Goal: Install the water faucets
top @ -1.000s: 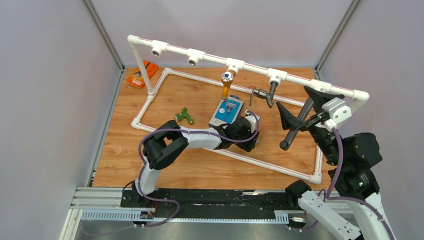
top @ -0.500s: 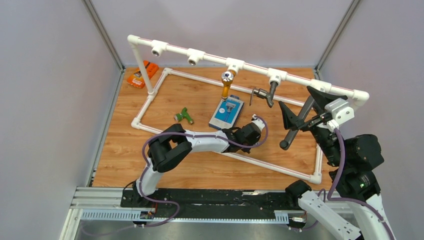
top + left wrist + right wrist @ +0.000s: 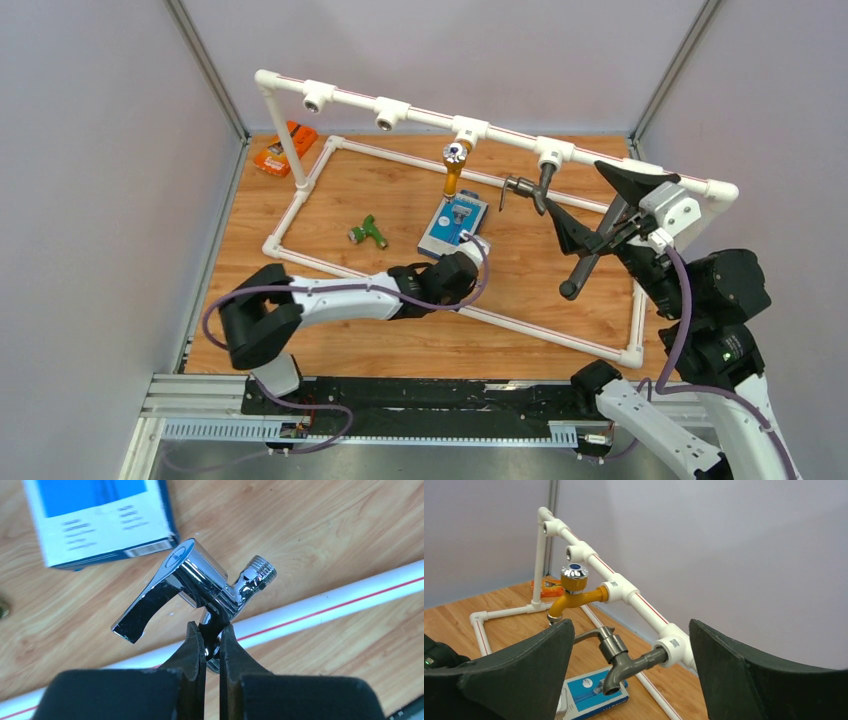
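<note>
Left claw (image 3: 212,635): shut tight, pinching the low end of the chrome tap (image 3: 200,580).
Chrome tap: in the left claw, over the wood. In the left wrist view its screw end points to 2 o'clock and its flat handle points to 8 o'clock.
Floor pipe (image 3: 325,607): white with a red line, right behind the chrome tap.
Blue-and-white box (image 3: 95,515): flat on the wooden table (image 3: 325,530), at 11 o'clock from the left claw and near it.
Green tap (image 3: 369,233): lying on the wood inside the pipe frame, at 9 o'clock from the box, with nothing touching it.
Right claw (image 3: 590,200): wide open, holding nothing, up in the air near the right end of the top bar (image 3: 420,117).
Grey tap (image 3: 619,655): screwed into the top bar, seen between the right claw's two fingers.
Yellow tap (image 3: 571,592): in the next socket along, at 11 o'clock from the grey tap in the right wrist view.
Orange pack (image 3: 283,148): far left back corner of the table.
</note>
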### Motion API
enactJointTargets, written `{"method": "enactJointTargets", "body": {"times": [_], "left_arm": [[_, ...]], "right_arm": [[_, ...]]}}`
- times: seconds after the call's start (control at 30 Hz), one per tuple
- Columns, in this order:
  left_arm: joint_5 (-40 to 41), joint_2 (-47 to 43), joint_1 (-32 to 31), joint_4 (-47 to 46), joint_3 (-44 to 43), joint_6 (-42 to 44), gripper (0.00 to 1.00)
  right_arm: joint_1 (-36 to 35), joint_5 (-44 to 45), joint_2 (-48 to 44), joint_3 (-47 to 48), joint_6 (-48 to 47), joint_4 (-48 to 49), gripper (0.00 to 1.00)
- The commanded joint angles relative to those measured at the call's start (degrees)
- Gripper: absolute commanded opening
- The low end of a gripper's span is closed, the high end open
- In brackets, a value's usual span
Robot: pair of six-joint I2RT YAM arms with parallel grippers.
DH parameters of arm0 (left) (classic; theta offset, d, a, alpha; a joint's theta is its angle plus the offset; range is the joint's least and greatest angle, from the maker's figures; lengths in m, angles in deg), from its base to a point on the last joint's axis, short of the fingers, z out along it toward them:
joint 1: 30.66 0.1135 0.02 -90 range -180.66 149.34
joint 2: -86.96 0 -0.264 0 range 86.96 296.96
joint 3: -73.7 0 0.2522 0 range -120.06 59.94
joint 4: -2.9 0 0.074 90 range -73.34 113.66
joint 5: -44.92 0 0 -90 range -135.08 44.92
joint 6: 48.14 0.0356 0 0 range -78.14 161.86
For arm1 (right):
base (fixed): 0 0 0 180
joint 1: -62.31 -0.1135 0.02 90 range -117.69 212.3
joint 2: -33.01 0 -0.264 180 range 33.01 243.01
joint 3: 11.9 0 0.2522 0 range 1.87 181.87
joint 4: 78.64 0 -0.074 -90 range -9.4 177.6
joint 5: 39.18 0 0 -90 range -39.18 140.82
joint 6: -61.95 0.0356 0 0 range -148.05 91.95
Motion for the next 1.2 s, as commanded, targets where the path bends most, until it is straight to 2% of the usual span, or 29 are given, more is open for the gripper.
{"method": "enactJointTargets", "body": {"times": [0.0, 0.13, 0.17, 0.27, 0.33, 0.47, 0.63, 0.8, 0.93, 1.17], "left_arm": [[4.5, -11.9, 0.5, -1.7, 5.3, -2.2, 0.00], [4.0, -20.4, 4.6, -1.3, 11.6, -5.2, 0.00], [3.8, -25.7, 8.2, -1.0, 14.2, -5.5, 0.00], [0.9, -30.8, 13.2, 0.2, 17.5, -6.5, 0.00], [-1.1, -34.9, 16.3, 0.8, 19.5, -6.7, 0.00], [-1.9, -42.3, 20.6, 5.0, 20.9, -5.4, 0.00], [-5.1, -50.0, 25.5, 9.9, 21.2, -3.3, 0.00], [-11.8, -53.0, 26.3, 17.0, 18.4, -0.8, 0.00], [-16.5, -53.5, 26.3, 22.6, 14.4, 1.1, 0.00], [-24.3, -54.0, 26.3, 27.1, 9.9, 3.5, 0.00]], "right_arm": [[-0.1, -9.7, 4.4, 4.9, 0.9, -1.8, 0.89], [-0.1, -17.6, 9.4, 8.0, 1.7, -3.9, 0.84], [-0.5, -22.0, 12.1, 9.5, 2.4, -5.0, 0.82], [-3.1, -25.8, 16.6, 11.8, 2.9, -6.8, 0.79], [-7.4, -24.2, 19.8, 13.5, 1.0, -9.4, 0.78], [-19.6, -13.8, 24.8, 13.8, -4.8, -12.9, 0.79], [-28.3, -12.3, 30.5, 11.4, -8.7, -13.5, 0.80], [-33.3, -6.3, 35.5, 8.1, -13.9, -12.5, 0.81], [-34.3, -1.1, 39.9, 6.7, -18.1, -12.1, 0.81], [-34.5, 0.2, 45.6, 4.8, -21.5, -7.9, 0.80]]}}
